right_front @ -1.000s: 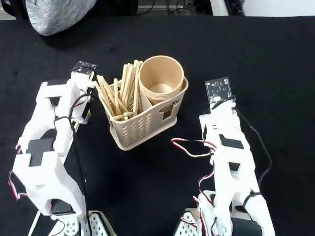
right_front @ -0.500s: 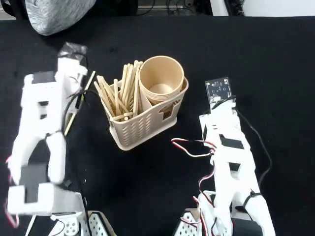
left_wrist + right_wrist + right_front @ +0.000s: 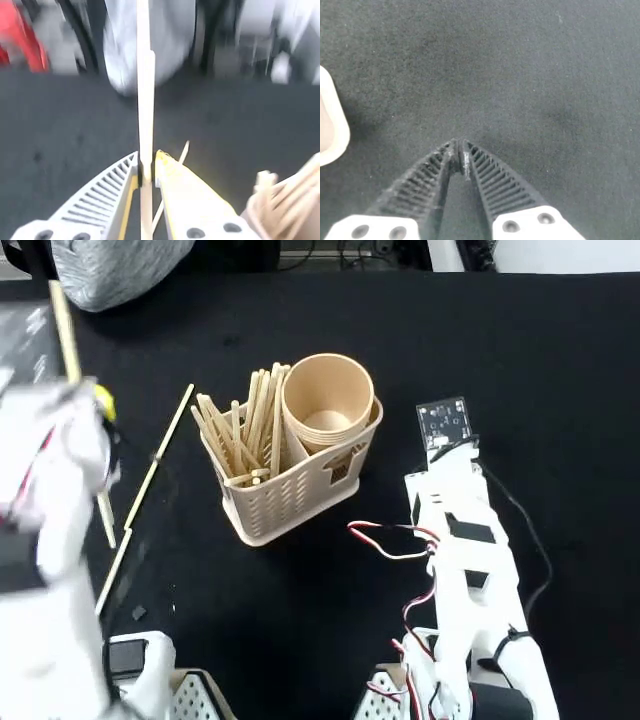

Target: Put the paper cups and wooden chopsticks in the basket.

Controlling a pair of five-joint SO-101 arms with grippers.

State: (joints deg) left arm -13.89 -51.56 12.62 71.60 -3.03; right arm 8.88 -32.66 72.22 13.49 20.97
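The left gripper (image 3: 146, 169) is clamped on two chopsticks (image 3: 145, 75), held over the left side of the table (image 3: 300, 640), well apart from the basket (image 3: 285, 505). Another chopstick (image 3: 150, 480) lies on the table left of the basket. The basket holds stacked cups (image 3: 328, 400) and a chopstick bundle (image 3: 240, 435). The right gripper (image 3: 458, 152) is pressed together and empty, to the right of the basket.

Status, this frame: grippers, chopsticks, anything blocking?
Left gripper shut on two chopsticks. Right gripper shut, empty. A loose chopstick on table beside basket. Nothing blocking basket.
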